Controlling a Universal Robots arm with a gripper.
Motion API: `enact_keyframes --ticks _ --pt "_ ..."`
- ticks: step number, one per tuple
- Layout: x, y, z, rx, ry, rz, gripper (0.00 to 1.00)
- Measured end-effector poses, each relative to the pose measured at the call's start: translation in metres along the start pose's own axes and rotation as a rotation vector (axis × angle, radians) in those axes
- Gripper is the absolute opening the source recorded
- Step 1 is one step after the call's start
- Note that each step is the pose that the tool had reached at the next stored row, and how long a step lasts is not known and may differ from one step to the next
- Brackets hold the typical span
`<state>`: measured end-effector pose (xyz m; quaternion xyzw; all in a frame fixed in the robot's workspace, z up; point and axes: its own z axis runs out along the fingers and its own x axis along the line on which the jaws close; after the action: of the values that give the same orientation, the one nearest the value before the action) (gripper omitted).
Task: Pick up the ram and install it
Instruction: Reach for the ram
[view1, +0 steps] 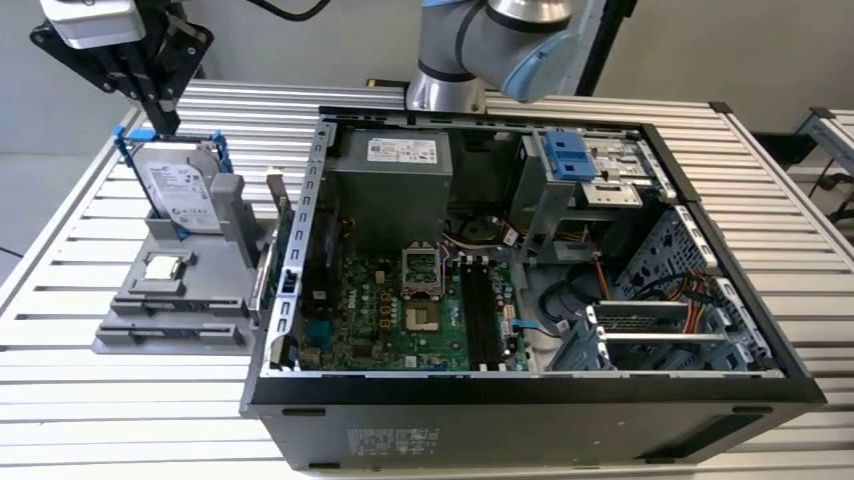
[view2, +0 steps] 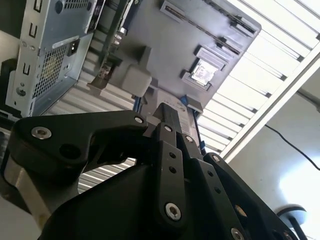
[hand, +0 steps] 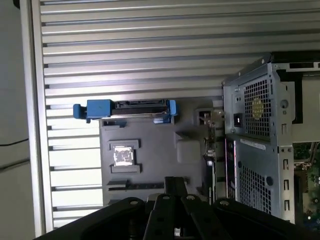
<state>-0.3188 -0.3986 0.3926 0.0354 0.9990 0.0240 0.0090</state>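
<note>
The ram (view1: 276, 205) is a thin stick standing on edge in the long low slots across the front end of the grey holder (view1: 174, 325); in the first wrist view the ram (hand: 207, 145) appears as a thin dark strip below the processor chip. My gripper (view1: 163, 125) hangs above the far end of the holder, over the hard drive, behind the ram in the exterior view and well apart from it. Its black fingers look shut with nothing between them in both wrist views, the gripper (hand: 175, 182) pointing down at the holder and the gripper (view2: 170, 112) seen from behind.
A silver hard drive (view1: 178, 190) in a blue frame stands in the holder, with a square processor chip (view1: 163, 267) lying in front of it. The open case (view1: 534, 388) holds the motherboard (view1: 387, 310) with long black memory slots (view1: 481, 305). A slatted metal table (view1: 80, 400) surrounds everything.
</note>
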Motion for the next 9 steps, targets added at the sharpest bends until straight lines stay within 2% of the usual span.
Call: enact_keyframes --ticks 9 --pt "0.0223 -0.0016 -0.0005 0.0000 0.0003 0.000 0.00"
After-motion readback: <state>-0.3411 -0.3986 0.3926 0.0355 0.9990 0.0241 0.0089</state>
